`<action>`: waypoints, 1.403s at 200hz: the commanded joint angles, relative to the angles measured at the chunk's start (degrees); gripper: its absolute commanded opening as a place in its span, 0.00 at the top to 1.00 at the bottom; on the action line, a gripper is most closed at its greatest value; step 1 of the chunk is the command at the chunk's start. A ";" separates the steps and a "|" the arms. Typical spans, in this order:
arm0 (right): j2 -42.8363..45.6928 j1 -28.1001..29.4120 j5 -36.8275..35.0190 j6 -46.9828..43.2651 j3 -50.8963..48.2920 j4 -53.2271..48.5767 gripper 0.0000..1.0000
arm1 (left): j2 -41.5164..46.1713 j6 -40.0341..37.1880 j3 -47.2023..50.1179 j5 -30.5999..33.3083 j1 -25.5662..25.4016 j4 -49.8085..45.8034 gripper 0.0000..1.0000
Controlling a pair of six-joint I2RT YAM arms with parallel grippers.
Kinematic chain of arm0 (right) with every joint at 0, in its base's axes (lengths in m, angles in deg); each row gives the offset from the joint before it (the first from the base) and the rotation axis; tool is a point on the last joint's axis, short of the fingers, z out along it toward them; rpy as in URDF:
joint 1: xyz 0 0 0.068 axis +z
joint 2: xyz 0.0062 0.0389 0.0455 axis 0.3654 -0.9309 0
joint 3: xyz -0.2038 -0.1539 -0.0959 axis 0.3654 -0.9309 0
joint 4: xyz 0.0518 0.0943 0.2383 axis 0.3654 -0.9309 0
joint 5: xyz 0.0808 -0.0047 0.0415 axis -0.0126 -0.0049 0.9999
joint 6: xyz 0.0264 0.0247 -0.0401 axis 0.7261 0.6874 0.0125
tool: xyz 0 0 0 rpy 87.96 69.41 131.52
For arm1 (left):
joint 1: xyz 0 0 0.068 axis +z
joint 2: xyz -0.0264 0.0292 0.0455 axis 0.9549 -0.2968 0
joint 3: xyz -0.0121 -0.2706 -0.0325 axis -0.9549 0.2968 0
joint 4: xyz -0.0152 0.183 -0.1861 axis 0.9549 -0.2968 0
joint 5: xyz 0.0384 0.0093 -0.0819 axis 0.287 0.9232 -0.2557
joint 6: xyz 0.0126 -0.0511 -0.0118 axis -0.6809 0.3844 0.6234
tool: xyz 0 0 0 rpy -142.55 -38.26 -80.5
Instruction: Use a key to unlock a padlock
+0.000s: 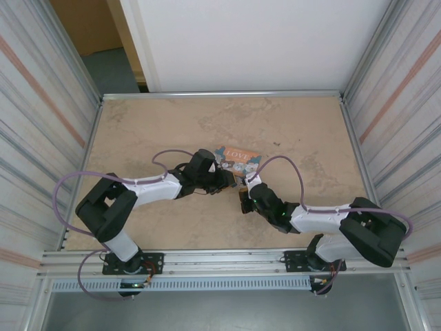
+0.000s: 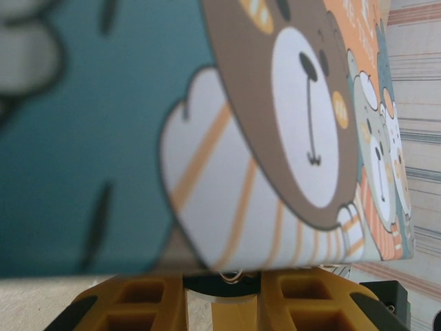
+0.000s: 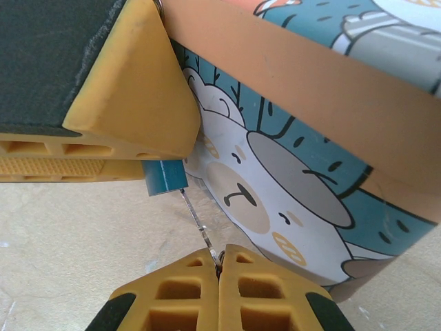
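**Two Grippers Meet at the Lock**

Roughly halfway, by my reading. The left gripper looks clamped on the tiny teal padlock, which pokes out beneath its fingers. The right gripper, pressed together, pinches the thin key, whose tip reaches the padlock at eleven o'clock. The cartoon box looms at two o'clock. Whether the key is seated I cannot tell. Turning it and freeing the shackle remain.

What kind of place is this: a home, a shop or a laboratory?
Most likely a laboratory robot cell. A marbled tabletop is boxed in by striped panel walls, aluminium rails frame it, and the left arm and right arm are bolted at the near rail.
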 commanded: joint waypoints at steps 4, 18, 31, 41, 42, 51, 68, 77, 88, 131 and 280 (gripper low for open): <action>-0.80 -0.27 0.61 0.16 2.14 2.25 1.00 | -0.40 0.30 -1.05 -1.79 -0.51 2.47 0.98; -0.92 -0.31 0.94 0.18 2.24 2.60 1.00 | -0.36 0.30 -1.09 -1.76 -0.56 2.43 0.98; -1.00 -0.30 1.21 0.01 2.32 2.95 1.00 | -0.40 0.30 -1.04 -1.74 -0.57 2.43 0.98; -1.10 -0.30 1.37 0.01 2.47 3.11 1.00 | -0.40 0.30 -0.96 -1.66 -0.58 2.48 0.98; -1.14 -0.30 1.37 -0.03 2.44 3.12 1.00 | -0.41 0.30 -0.95 -1.66 -0.58 2.46 0.98; -1.09 -0.30 1.46 -0.08 2.43 3.23 1.00 | -0.39 0.30 -0.95 -1.67 -0.57 2.43 0.98; -0.83 -0.23 1.31 -0.19 2.32 3.16 1.00 | -0.35 0.37 -0.87 -1.61 -0.63 2.43 0.98; -0.52 -0.26 1.02 -0.17 2.23 3.05 1.00 | -0.35 0.41 -0.83 -1.49 -0.62 2.43 0.98; -0.14 -0.21 0.61 -0.21 2.00 2.96 1.00 | -0.39 0.41 -0.77 -1.56 -0.65 2.52 0.98; 0.95 -0.30 0.49 -0.03 1.57 3.57 1.00 | -0.29 0.48 -0.77 -1.49 -0.68 2.43 0.98; 1.79 -0.47 -1.08 0.68 1.14 3.22 1.00 | -0.35 0.59 -0.86 -1.57 -0.75 2.47 0.98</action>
